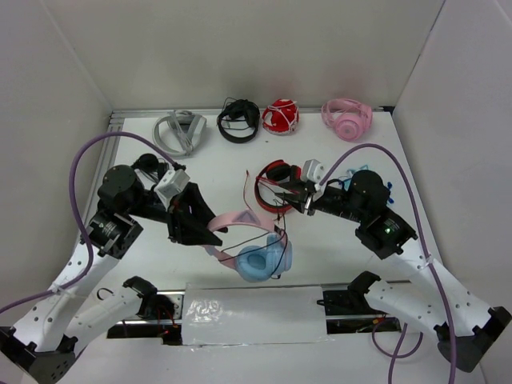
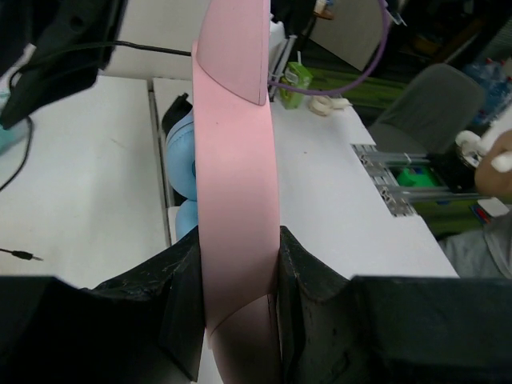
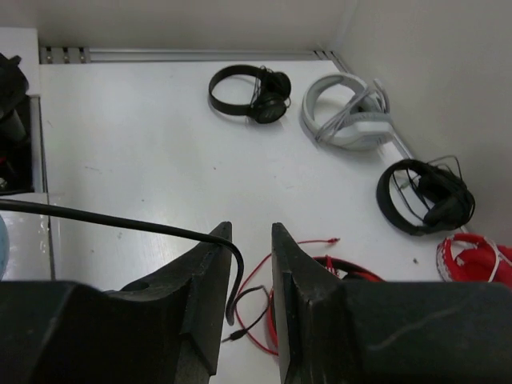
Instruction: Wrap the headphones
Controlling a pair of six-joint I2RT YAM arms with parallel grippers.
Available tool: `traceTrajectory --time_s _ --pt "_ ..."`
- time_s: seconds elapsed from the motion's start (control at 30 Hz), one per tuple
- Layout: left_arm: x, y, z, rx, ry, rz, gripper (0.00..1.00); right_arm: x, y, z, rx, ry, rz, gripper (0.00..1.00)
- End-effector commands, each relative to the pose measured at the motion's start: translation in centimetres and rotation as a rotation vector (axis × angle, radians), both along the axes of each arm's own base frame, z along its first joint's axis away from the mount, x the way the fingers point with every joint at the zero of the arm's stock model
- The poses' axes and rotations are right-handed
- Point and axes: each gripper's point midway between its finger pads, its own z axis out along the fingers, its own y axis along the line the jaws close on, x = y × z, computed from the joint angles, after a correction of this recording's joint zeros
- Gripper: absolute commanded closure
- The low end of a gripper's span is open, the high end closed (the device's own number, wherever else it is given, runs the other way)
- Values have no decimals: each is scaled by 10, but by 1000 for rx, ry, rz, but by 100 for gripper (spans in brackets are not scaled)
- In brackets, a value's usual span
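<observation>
The headphones [image 1: 260, 260] hang in the air front centre with light blue ear cups [image 2: 180, 160] and a pink headband [image 2: 236, 144] that carries a cat ear [image 1: 256, 214]. My left gripper [image 1: 210, 228] is shut on the headband, which fills the space between its jaws in the left wrist view [image 2: 238, 240]. The thin black cable [image 1: 258, 232] runs from the cups up to my right gripper [image 1: 290, 198]. In the right wrist view the right gripper [image 3: 251, 232] is narrowly open. The cable [image 3: 120, 222] lies over the tip of its left finger and hangs down in the gap.
Red-and-black headphones [image 1: 276, 180] with a red cable [image 3: 280, 264] lie just under my right gripper. Along the back stand grey [image 1: 180, 130], black [image 1: 238, 120], red-and-white [image 1: 280, 117] and all-pink [image 1: 346, 118] headphones. A shiny covered panel [image 1: 252, 312] lies at the front edge.
</observation>
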Motion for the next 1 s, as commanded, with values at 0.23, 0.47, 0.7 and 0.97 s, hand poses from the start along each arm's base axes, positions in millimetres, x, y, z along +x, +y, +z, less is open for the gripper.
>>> traceTrajectory --time_s 0.23,0.47,0.7,0.97 --pt "-29 9 23 -36 -32 -163 100 -28 13 61 132 -178 185 64" --pt "-29 8 39 -68 -17 -133 100 -28 50 42 154 -65 349 62" --pt "-24 6 56 -107 35 -78 100 -23 78 27 140 3 385 59" --pt "-5 -1 89 -201 174 40 100 -20 89 11 196 34 397 58"
